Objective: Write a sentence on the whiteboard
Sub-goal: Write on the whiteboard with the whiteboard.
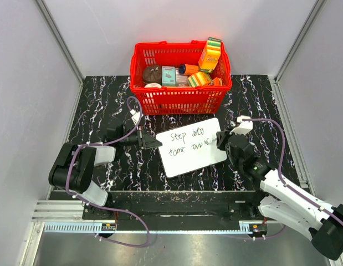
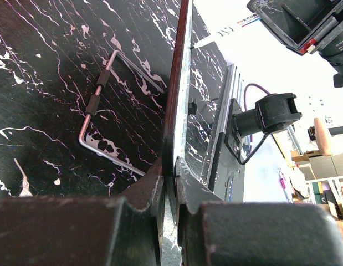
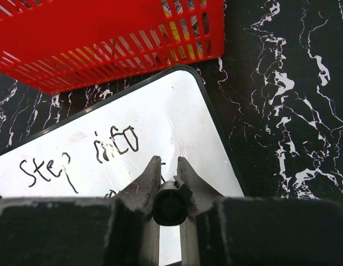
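The whiteboard (image 1: pixel 200 158) lies tilted on the black marbled table in front of the red basket. The sentence (image 1: pixel 187 142) runs in two black handwritten lines; "Step into" (image 3: pixel 77 158) reads clearly in the right wrist view. My left gripper (image 1: pixel 152 142) is shut on the board's left edge, which shows edge-on (image 2: pixel 179 83) between the jaws (image 2: pixel 172 169). My right gripper (image 1: pixel 221 138) hangs over the board's right part, shut on a black marker (image 3: pixel 170 202) that points down at the white surface (image 3: pixel 171 116). The marker's tip is hidden behind the fingers.
The red basket (image 1: pixel 182 97) full of groceries stands just behind the board, close to its far edge (image 3: pixel 105 39). A bent metal wire with black sleeves (image 2: pixel 99 105) shows on the dark side beside the board's edge. Grey walls stand on three sides.
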Robot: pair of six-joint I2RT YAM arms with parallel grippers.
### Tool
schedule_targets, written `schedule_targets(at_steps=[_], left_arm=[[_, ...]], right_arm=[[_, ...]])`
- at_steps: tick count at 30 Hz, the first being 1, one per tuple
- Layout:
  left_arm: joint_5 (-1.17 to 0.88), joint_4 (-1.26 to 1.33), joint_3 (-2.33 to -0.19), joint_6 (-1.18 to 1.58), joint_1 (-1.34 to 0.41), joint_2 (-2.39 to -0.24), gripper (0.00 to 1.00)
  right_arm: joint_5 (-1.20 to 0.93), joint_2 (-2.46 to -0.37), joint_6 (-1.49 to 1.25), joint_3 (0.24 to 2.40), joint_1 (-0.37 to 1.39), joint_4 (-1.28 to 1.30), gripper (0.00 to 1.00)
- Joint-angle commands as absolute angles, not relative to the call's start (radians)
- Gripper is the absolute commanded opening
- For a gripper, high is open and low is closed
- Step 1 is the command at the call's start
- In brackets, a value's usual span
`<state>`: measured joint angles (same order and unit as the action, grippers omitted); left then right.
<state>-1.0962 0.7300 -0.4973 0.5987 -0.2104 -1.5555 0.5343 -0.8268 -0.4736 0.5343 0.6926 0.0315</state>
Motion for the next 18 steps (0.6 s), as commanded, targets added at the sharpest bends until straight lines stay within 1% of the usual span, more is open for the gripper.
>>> schedule_targets(at_steps=[1, 18], left_arm=[[-1.075, 0.715, -0.508, 0.508, -0.23, -1.575, 0.0], [-1.075, 0.716, -0.506, 0.506, -0.23, -1.572, 0.0]], right_arm=[[0.587, -0.83, -0.466, 0.561, 0.686, 0.045, 0.0], [0.595, -0.894, -0.411, 0.644, 0.684, -0.038, 0.0]])
